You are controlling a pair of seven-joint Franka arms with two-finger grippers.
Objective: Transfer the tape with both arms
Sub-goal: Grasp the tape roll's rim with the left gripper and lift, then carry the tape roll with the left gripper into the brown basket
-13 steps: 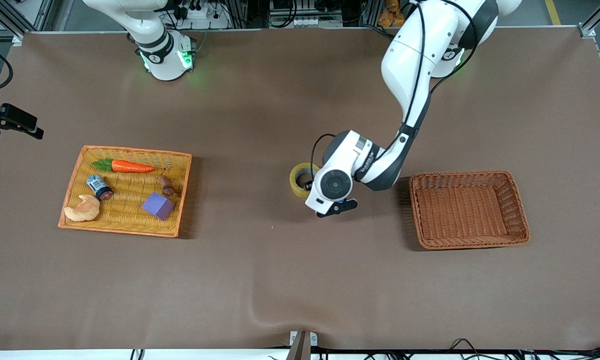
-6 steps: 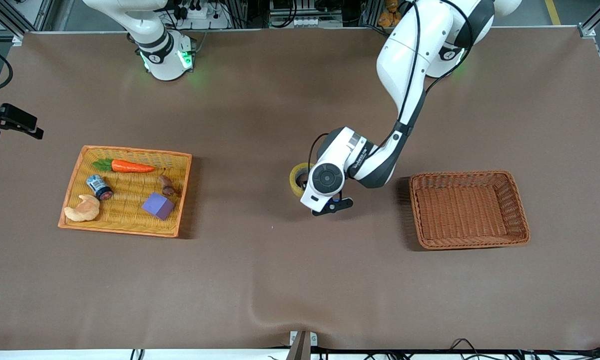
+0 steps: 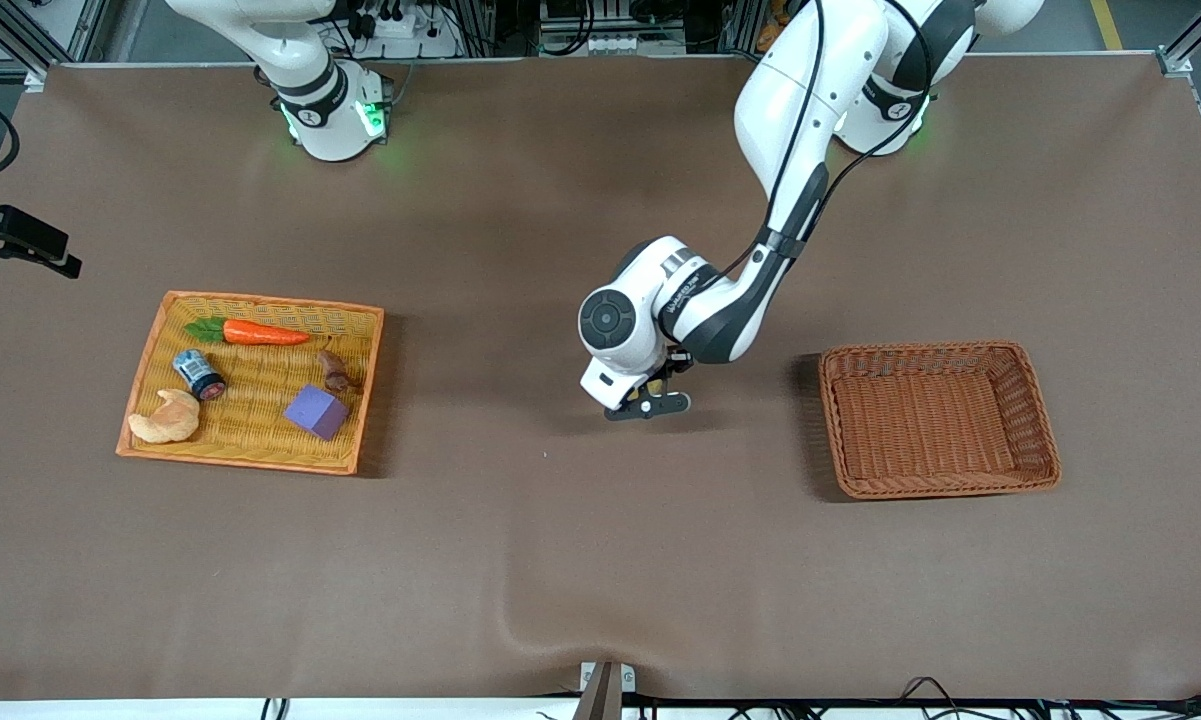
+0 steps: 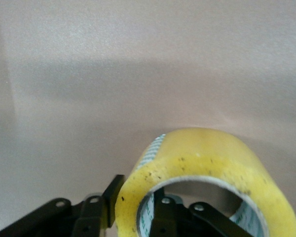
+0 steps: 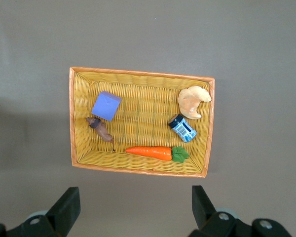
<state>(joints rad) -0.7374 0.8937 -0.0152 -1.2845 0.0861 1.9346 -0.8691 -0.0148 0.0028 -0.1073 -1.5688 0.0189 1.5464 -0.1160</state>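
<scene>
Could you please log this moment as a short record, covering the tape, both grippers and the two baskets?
tape: held in the left gripper, between the baskets
left gripper: shut on the tape's wall
right gripper: open, above the yellow basket, waiting
yellow basket contents: carrot, can, croissant, purple cube, small brown item
brown basket: nothing in it

Our left arm reaches from its base, elbow bent, wrist turned downward, and our left pincer (image 4: 133, 217) is clamped on the tape (image 4: 207, 168). Our right arm waits high, right pincer (image 5: 133, 212) spread wide.
</scene>
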